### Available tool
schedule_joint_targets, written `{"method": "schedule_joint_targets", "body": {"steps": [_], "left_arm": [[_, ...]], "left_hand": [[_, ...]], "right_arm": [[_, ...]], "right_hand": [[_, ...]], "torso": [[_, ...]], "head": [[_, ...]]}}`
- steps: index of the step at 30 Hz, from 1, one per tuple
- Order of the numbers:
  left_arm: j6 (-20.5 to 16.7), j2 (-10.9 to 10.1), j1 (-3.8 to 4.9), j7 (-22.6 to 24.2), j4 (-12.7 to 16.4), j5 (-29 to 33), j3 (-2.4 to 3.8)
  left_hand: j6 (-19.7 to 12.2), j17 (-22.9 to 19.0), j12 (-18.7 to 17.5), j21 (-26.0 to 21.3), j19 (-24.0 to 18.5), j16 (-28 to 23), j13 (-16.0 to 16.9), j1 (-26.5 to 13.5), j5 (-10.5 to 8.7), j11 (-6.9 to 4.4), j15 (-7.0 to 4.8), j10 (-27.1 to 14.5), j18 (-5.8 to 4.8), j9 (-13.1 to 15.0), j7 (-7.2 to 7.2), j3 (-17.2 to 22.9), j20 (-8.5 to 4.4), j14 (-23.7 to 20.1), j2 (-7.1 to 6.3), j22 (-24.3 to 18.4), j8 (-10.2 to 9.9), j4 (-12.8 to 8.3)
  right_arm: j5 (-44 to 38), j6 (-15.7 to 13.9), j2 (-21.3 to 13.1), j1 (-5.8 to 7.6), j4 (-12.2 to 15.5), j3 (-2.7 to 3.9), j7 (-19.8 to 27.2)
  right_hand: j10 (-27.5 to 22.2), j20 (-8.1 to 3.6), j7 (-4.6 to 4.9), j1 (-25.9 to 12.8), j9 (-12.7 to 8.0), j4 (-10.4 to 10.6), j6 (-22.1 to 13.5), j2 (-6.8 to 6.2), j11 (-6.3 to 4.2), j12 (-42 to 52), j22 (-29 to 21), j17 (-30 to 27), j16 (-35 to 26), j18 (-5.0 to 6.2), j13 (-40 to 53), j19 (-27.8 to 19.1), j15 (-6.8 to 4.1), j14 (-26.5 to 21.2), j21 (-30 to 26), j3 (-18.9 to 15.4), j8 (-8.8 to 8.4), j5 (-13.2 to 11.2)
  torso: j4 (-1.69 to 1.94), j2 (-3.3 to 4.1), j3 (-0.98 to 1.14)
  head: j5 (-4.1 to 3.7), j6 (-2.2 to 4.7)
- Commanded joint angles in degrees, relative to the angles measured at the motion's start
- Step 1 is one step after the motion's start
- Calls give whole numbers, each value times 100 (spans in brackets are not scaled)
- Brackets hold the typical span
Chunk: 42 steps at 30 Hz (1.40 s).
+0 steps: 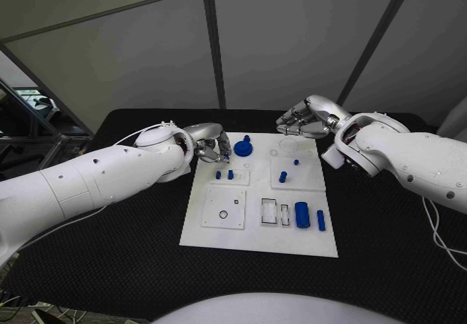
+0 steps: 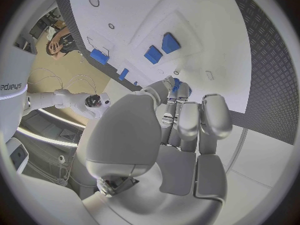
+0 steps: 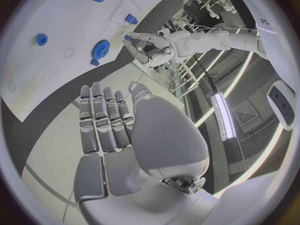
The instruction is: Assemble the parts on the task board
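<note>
Lying flat on the black textured table (image 1: 117, 250), the white task board (image 1: 261, 202) is a smooth rectangular plate that carries three raised sub-plates and several blue parts. The near left sub-plate (image 1: 224, 208) is bare, with one round hole and one smaller hole in it. The far left sub-plate holds two short blue pegs (image 1: 225, 175) standing side by side. The far right sub-plate holds one upright blue peg (image 1: 283, 177) and one small blue stud (image 1: 295, 162) beyond it. At the near right, two rectangular recesses (image 1: 275, 212) lie beside one thick blue cylinder (image 1: 301, 214), and one thinner blue pin (image 1: 321, 220) lies just outside the cylinder. One blue toothed gear (image 1: 243, 148) sits at the far edge of the board, with a small blue knob on top of it.

The left hand (image 1: 210, 145), silver and metallic on a glossy white arm, hangs over the board's far left corner, just beside the gear. In the left wrist view its fingers (image 2: 187, 120) point down side by side, with a small blue part (image 2: 177, 86) at the tips of the thumb and a finger. Whether the part is pinched or merely touched cannot be determined.

The right hand (image 1: 310, 121) hovers over the far right part of the board. In the right wrist view its fingers (image 3: 103, 117) are extended, close together and holding nothing, with the thumb apart.
</note>
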Motion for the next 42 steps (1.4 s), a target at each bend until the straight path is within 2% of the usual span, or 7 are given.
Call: {"method": "schedule_joint_targets", "body": {"steps": [1,20,25,38,42], "left_arm": [[126,55,3,-20,-72,-132,2],[353,174,-12,-46,-176,-279,-6],[353,201,-16,13,-200,-279,-6],[411,281,-23,26,-269,-277,-13],[429,299,-24,9,-285,-277,-15]], "left_hand": [[39,-13,-20,25,34,5,-4,-61,-19,5,11,38,-650,-9,-16,-10,9,32,-1,137,-40,16],[53,-27,-27,26,35,1,-2,-74,-21,-3,7,58,-651,-8,-28,-24,8,29,-11,140,-47,17],[66,-24,-30,22,34,4,1,-81,-27,-9,3,75,-649,-6,-37,-32,6,31,-12,140,-49,18],[91,-14,-33,40,45,13,7,-87,-34,-23,-6,104,-653,-2,-53,-41,1,36,-5,155,-52,18],[101,-17,-35,45,48,13,9,-88,-35,-28,-10,114,-654,0,-60,-42,-1,36,1,160,-52,18]], "right_arm": [[12,18,9,9,11,4,25],[12,26,7,9,22,4,19],[12,28,12,9,17,4,20],[12,39,25,9,4,4,4],[12,40,26,9,3,4,1]], "right_hand": [[-20,11,3,-32,-1,1,-24,44,-5,31,-5,-5,-3,74,-3,48,-34,-1,-39,25,-2,18],[-19,10,3,-32,-1,6,-23,48,-6,32,-10,-9,-2,75,-2,53,-36,2,-43,36,-1,18],[-19,10,3,-32,-1,6,-23,48,-6,32,-10,-9,-2,75,-2,53,-36,2,-43,36,-1,18],[-19,10,3,-32,-1,6,-23,48,-6,32,-10,-9,-2,75,-2,53,-36,2,-43,36,-1,18],[-19,10,3,-32,-1,6,-23,48,-6,32,-10,-9,-2,75,-2,53,-36,2,-43,36,-1,18]], "torso": [[0,-2,-2],[6,-2,-6],[14,-4,-8],[1,-5,-1],[4,-1,-6]], "head": [[0,-4],[-12,-47],[-28,-24],[-23,-30],[-30,-29]]}}
